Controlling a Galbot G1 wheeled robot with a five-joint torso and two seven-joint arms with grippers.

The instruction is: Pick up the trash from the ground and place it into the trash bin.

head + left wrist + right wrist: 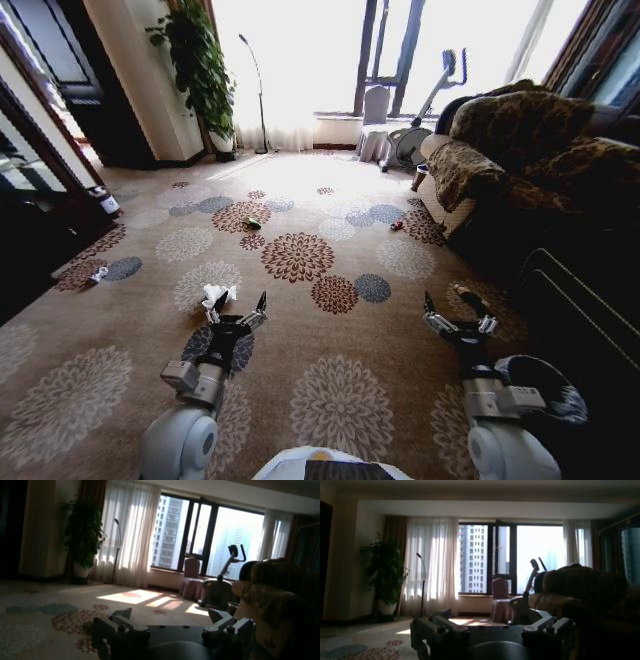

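- Trash: a crumpled white paper wad (218,294) lies on the carpet (330,350), just ahead of the left gripper (238,306) and slightly to its left, not touching the fingers.
- Left gripper: fingers spread, nothing between them, held low over the carpet in the near left area.
- Right gripper (455,312): fingers spread, empty, held over the near right area of the carpet, beside the dark furniture edge.
- A green wrapper (252,222) lies farther out toward the middle of the carpet; a red scrap (397,225) lies near the sofa (500,150) front.
- Another small white piece (98,273) lies near the carpet's left edge.
- Carpet: tan with round floral medallions.
- Room: potted plant (195,65), floor lamp (258,90), curtained window (185,536), exercise machine (425,115).
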